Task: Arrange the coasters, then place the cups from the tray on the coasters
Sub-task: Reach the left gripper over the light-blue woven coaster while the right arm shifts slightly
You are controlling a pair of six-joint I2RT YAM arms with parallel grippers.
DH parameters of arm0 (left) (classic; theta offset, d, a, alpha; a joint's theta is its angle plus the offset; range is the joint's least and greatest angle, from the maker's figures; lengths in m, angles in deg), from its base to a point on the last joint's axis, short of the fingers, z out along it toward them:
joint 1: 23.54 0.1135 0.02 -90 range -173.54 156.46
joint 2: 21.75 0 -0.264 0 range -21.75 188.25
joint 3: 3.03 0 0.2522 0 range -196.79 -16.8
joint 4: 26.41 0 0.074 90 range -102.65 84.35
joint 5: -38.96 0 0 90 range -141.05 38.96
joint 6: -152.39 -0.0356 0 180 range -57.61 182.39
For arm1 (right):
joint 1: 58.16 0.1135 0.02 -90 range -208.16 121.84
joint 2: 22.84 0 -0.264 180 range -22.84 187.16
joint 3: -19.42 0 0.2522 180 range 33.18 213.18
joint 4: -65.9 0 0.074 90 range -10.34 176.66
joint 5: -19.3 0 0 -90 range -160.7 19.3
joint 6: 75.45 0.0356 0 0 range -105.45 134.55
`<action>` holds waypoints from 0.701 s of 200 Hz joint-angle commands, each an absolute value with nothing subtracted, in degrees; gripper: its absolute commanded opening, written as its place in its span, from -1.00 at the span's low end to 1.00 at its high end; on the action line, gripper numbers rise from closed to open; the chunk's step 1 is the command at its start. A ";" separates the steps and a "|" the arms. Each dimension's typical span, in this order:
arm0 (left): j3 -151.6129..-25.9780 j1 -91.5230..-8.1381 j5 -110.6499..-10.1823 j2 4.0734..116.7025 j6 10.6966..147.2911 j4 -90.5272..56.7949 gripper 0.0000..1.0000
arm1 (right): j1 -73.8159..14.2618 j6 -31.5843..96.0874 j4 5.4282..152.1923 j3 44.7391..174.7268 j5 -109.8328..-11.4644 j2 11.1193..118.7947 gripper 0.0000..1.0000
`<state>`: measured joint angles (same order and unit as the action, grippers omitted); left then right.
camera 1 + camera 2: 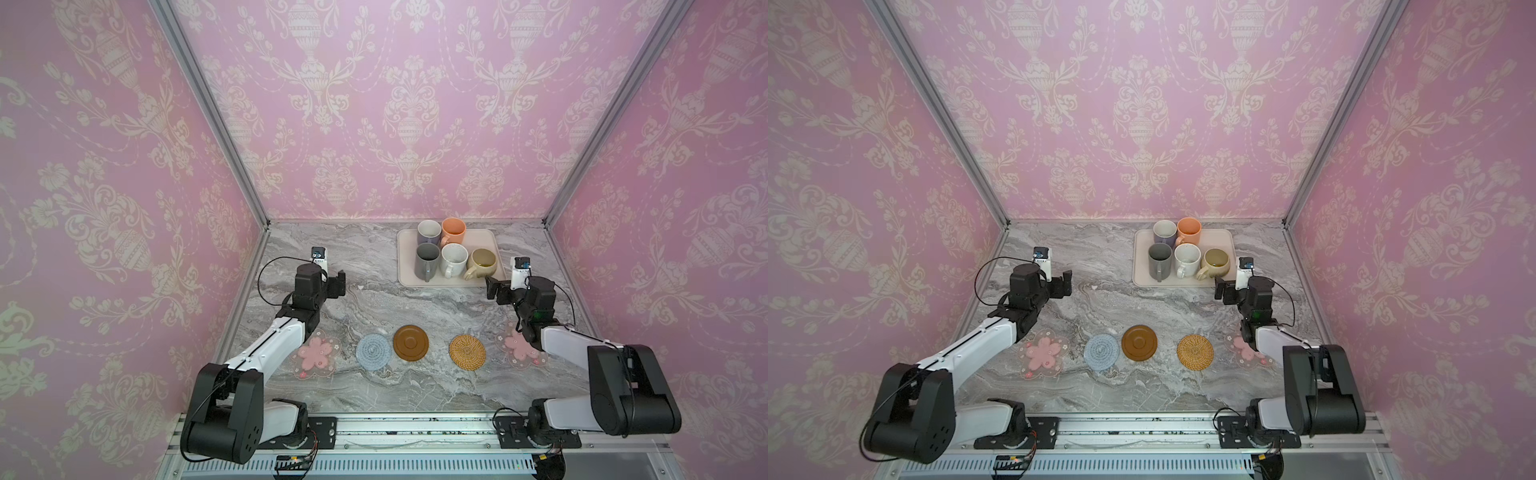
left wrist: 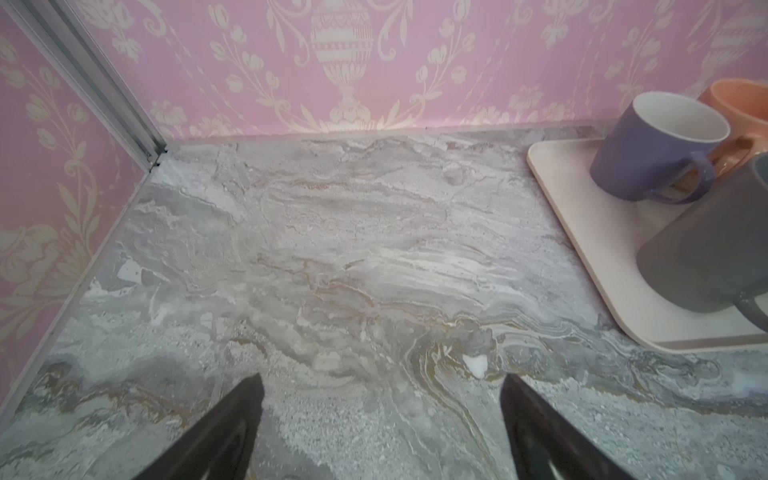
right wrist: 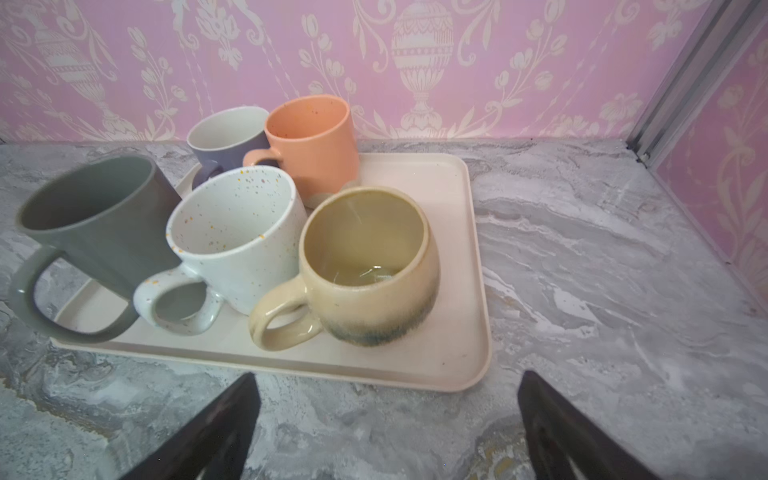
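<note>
Left flower coaster (image 1: pixel 318 353), lower left, and right flower coaster (image 1: pixel 514 345), lower right, are partly covered by arms (image 1: pixel 270 345). Left claw (image 2: pixel 382 382) and right claw (image 3: pixel 386 382) are seen wide, empty.

Both arms match: the left arm (image 1: pixel 270 345) and the right arm (image 1: pixel 569 345) wear smooth white shells between bulky black joints. A thin black cable (image 1: pixel 261 276) loops at each wrist. The left end effector (image 2: pixel 381 376) has dark, wedge-shaped fingers (image 2: pixel 224 432). A small green light (image 1: pixel 539 314) glows on the right arm.
</note>
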<state>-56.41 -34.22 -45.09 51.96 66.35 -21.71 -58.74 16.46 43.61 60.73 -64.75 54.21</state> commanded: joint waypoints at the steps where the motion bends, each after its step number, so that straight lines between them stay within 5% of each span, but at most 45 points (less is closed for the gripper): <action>1: -62.39 -37.86 -37.97 52.49 68.23 -5.30 0.74 | -58.05 17.22 53.98 62.29 -66.00 49.22 0.95; 58: -70.91 -47.18 -40.45 54.03 77.41 12.62 0.24 | -54.76 19.05 73.23 65.32 -71.12 37.14 0.86; 140: -64.13 -57.53 -46.64 50.57 94.24 23.31 -0.63 | -54.26 27.72 90.43 70.45 -75.16 31.89 0.68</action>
